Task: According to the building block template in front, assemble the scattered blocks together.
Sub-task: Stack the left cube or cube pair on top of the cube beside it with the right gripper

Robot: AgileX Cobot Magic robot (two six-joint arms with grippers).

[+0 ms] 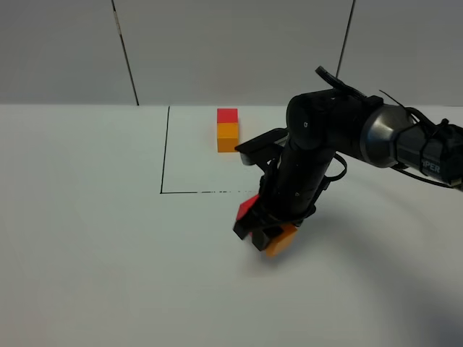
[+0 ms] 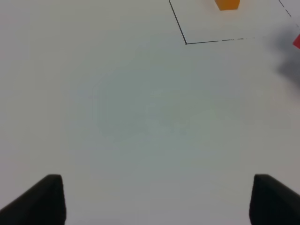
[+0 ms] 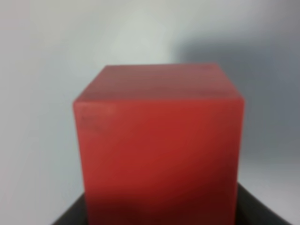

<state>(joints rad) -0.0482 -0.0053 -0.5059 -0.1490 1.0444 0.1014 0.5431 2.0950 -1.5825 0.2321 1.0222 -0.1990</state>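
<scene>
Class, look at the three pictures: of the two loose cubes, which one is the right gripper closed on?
The loose red cube: it fills the right wrist view, held by the right gripper. The loose orange cube is carried along with it.

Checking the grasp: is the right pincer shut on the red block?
Shut on the red block; the right pincer grips it, block filling its wrist view.

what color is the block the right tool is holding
Red, clearest in the right wrist view.
</scene>
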